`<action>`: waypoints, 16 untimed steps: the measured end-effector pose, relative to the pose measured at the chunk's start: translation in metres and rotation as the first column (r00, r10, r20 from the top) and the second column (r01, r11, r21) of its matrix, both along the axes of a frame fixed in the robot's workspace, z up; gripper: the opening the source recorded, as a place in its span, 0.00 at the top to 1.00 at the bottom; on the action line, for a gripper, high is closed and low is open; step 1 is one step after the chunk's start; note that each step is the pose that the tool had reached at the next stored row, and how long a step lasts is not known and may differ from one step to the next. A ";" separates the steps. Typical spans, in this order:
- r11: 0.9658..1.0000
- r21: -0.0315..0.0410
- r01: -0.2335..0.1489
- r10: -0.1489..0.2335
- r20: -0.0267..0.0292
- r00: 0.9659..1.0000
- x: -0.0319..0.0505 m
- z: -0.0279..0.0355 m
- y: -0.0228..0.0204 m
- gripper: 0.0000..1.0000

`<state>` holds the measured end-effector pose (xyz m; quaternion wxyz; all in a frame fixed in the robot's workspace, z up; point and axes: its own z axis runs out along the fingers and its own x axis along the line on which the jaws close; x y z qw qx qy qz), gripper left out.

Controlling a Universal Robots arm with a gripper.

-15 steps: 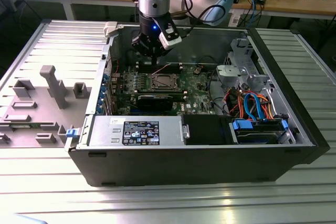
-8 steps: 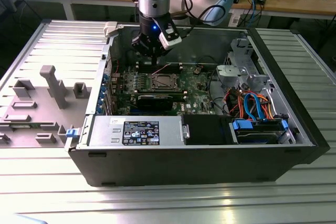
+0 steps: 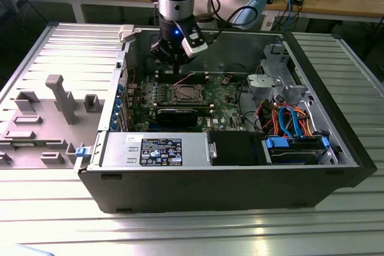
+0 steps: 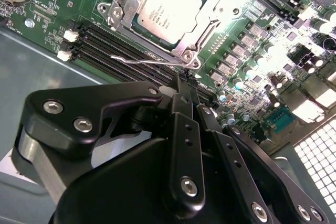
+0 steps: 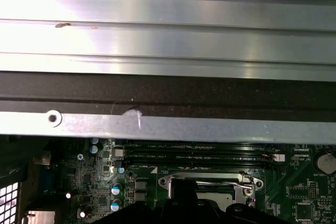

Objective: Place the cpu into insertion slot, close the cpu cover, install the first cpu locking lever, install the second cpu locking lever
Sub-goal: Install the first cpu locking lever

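Observation:
The cpu (image 4: 170, 9) lies flat in the insertion slot (image 3: 186, 93) on the green board, its silver-grey top showing. The cpu cover (image 4: 210, 22) is down, framing the chip. One thin wire locking lever (image 4: 147, 61) sticks out sideways along the socket's edge, over the memory slots. My gripper (image 4: 184, 80) hovers just beside the socket, its black fingers (image 4: 185, 129) shut with their tips close to the lever's socket end; nothing shows between them. In the exterior view my gripper (image 3: 173, 64) hangs inside the open case, a little behind the socket. The socket frame (image 5: 210, 182) also appears in the first wrist view.
Long black memory slots (image 4: 121, 51) run beside the socket. The case's metal wall (image 5: 168, 127) stands close behind the gripper. A power supply (image 3: 156, 148) and drive bays with cables (image 3: 288, 118) fill the case's front and the exterior view's right. A grey fixture (image 3: 60, 97) sits outside.

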<state>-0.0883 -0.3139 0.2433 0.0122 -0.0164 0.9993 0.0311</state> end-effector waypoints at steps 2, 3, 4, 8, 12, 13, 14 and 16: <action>1.000 0.000 0.000 0.000 0.000 1.000 0.0006 -0.0003 0.0000 0.89; 1.000 0.000 0.000 0.000 0.000 1.000 0.0010 -0.0006 0.0000 0.89; 1.000 0.000 0.000 0.000 0.000 1.000 0.0014 -0.0010 0.0000 0.89; 1.000 0.000 0.000 0.000 0.000 1.000 0.0051 -0.0066 0.0003 0.89; 1.000 0.000 0.000 0.000 0.000 1.000 0.0098 -0.0105 0.0019 0.89; 1.000 0.000 0.000 0.000 0.000 1.000 0.0099 -0.0105 0.0019 0.89; 1.000 0.000 0.000 0.000 0.000 1.000 0.0099 -0.0105 0.0019 0.89; 1.000 0.000 0.000 0.000 0.000 1.000 0.0103 -0.0108 0.0020 0.89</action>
